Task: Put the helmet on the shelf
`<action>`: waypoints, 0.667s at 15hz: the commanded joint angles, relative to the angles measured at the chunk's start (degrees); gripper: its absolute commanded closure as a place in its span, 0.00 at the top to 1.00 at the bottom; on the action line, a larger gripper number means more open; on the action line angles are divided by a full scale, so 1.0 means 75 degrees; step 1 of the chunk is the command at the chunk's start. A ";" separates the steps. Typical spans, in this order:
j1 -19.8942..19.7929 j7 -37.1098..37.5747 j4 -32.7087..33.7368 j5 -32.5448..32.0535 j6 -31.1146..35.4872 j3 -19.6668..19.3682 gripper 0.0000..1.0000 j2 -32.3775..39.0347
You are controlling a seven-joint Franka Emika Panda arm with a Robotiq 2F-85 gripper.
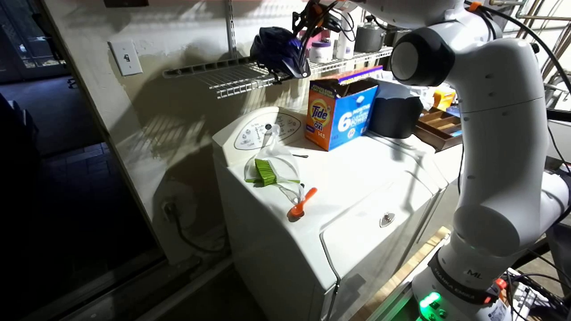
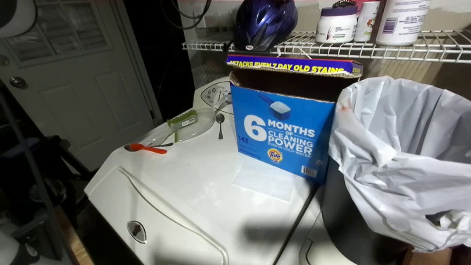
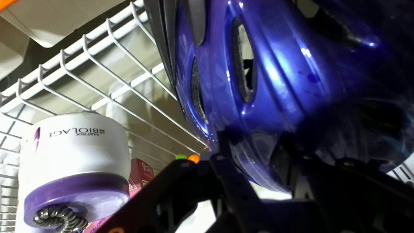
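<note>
Gripper (image 3: 255, 144) narrowed on a rib of the helmet (image 3: 273, 76), which is held at the shelf (image 1: 243, 87).

By its place the carry can be judged nearly done; settling and release seem yet to be done. In one exterior view the helmet is seen across the shelf's front edge, tilted, pointed end low; whether any weight is borne there cannot be told. Glossy dark blue, rounded, it is pierced by long vents.

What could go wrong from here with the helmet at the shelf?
If the tool lets go now, the helmet may tip forward, since it seems to overhang the wire shelf in front; it could then hit the open Tide box below. A sideways shift might also knock over the Biolage jar nearby.
</note>
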 commanded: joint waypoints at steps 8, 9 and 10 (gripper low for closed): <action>0.0136 0.0411 0.1001 -0.0454 -0.0238 -0.0204 0.98 0.0691; 0.0134 0.0430 0.1018 -0.0445 -0.0234 -0.0215 0.99 0.0693; 0.0130 0.0439 0.1037 -0.0434 -0.0245 -0.0216 1.00 0.0694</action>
